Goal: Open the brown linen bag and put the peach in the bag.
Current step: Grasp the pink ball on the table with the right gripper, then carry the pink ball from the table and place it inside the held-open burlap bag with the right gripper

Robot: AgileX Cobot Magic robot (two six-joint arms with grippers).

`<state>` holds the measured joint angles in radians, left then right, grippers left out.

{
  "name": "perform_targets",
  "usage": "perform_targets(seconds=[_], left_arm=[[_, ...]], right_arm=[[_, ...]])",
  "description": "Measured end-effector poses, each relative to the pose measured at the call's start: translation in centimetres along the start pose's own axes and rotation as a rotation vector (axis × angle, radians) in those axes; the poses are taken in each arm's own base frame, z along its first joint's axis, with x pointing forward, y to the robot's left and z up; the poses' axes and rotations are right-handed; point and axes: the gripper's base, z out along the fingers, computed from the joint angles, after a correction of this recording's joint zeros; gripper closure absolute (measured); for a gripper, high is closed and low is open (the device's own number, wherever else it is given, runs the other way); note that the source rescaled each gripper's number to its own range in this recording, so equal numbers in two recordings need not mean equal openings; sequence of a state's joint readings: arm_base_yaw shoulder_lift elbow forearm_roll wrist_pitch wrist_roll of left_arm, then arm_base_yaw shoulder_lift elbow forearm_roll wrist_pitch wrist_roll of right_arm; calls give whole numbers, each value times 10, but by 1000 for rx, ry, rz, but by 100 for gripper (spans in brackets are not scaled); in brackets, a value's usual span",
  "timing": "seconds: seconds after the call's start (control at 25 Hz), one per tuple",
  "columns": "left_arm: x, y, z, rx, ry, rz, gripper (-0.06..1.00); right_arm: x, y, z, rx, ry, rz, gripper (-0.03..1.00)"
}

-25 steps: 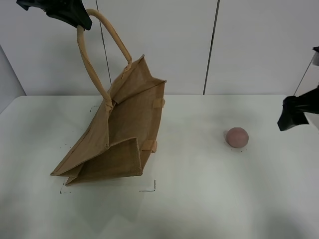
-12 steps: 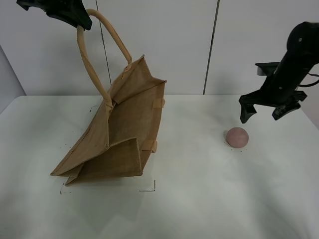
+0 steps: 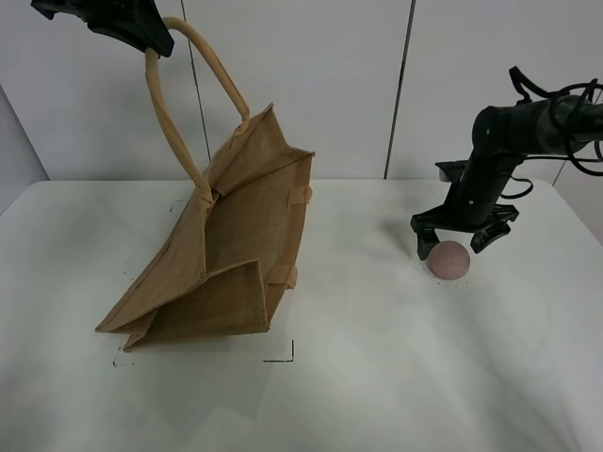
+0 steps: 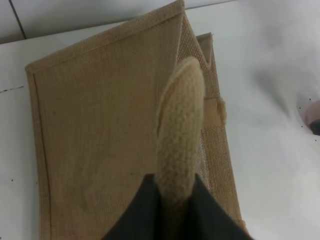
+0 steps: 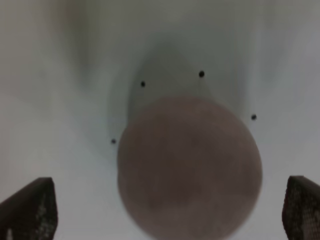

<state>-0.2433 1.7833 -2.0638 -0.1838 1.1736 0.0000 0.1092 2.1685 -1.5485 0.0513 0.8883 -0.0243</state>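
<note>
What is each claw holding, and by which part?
The left claw holds the brown linen bag by the top of one loop handle. The right claw holds nothing; it is open, straddling the peach.

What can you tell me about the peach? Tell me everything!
The peach is small, round and dusty pink-red with dull skin. It sits on the white table, right of the brown linen bag and apart from it, among small black dots. The right gripper is open above it, a finger on each side; no touch shows.
</note>
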Motion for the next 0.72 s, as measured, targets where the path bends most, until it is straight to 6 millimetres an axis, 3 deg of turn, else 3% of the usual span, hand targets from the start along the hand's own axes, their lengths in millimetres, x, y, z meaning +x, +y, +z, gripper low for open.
perform_targets(seconds=[0.2,0.32,0.48,0.64,0.72], left_arm=[[0,0,0,-1,0,0,94],[0,0,0,-1,0,0,94],[0,0,0,-1,0,0,94],[0,0,0,-1,0,0,94],[0,0,0,-1,0,0,94]], right_arm=[[0,-2,15,15,7,3,-2],[-1,-3,16,28,-2,2,8],[-1,-3,16,30,5,10,40],[-1,-3,14,30,19,10,91],[-4,-3,9,29,27,1,97]])
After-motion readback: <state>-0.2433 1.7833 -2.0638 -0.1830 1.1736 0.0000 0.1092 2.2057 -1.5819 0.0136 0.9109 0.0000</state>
